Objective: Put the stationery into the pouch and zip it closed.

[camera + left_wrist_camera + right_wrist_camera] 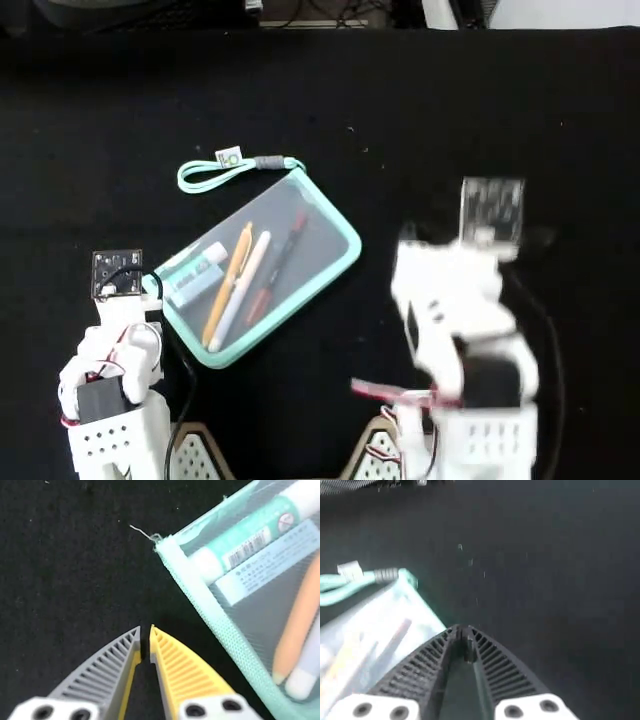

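Observation:
A clear pouch (262, 268) with mint trim lies slanted on the black table, with a mint loop strap (210, 174) at its far corner. Inside it lie a glue stick (192, 270), an orange pen (228, 284), a white pen (241, 290) and a dark red pen (277, 268). My left gripper (145, 630) is shut and holds nothing; it sits just off the pouch's near-left corner (165, 547), apart from it. My right gripper (462, 630) is shut and holds nothing; it is above the table beside the pouch's short right edge (427, 611).
The left arm (110, 390) stands at the near left and the right arm (465, 340) at the near right. Black cloth covers the table all around the pouch. Cables and equipment line the far edge (300, 15).

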Robot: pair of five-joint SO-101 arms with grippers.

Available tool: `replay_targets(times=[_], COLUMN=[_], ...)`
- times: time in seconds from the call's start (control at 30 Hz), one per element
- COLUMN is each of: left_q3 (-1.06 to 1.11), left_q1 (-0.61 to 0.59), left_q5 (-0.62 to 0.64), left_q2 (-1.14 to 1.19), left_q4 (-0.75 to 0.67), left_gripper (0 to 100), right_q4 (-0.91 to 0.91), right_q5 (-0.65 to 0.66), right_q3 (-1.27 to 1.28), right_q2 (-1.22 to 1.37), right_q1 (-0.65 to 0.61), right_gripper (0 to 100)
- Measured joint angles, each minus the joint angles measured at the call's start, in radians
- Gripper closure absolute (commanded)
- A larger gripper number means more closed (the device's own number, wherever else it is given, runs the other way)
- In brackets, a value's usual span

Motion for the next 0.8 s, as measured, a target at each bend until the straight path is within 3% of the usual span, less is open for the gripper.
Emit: replay_targets(times=[0.17,0.47,0.8], left_q3=[0.0,0.0,0.0], left_q1=[0.0,0.0,0.0], left_q5=[0.0,0.0,0.0], left_q2=[0.0,0.0,0.0], left_q4=[0.0,0.0,0.0], left_gripper=[95,95,95], right_q4=[0.06,-0.057,0.127], right_q5=[0.141,0.16,0.163], right_q3=[0.275,0.542,0.588], right_q2=[-0.344,-0.365,-0.364], right_q1=[0.0,0.005,0.003], right_gripper=[91.0,91.0,91.0])
